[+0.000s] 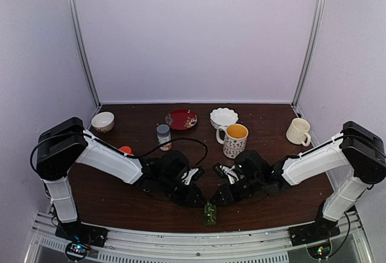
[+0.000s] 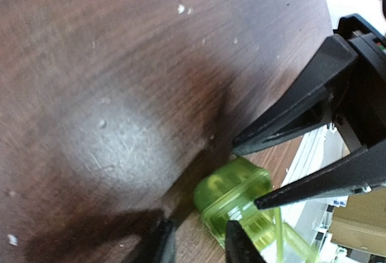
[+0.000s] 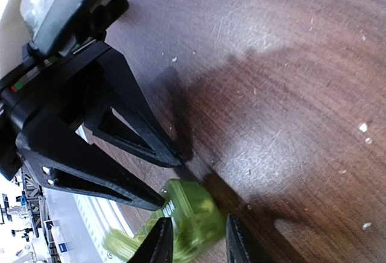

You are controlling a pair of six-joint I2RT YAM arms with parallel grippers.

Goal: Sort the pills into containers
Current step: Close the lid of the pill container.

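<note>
Straddling the pill box (image 3: 193, 205), right end effector (image 3: 196, 234) seemingly grips it

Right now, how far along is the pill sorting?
Nothing looks done: no pill shows in the box. In hand: the left gripper and right gripper are both at the box, by the near edge of the table. Still to do: the sorting, though no loose pills show on the table.

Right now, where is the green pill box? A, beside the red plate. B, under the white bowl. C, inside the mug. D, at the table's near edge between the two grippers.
D: the pill box sits at the near edge of the table, with the left gripper and right gripper on either side.
</note>
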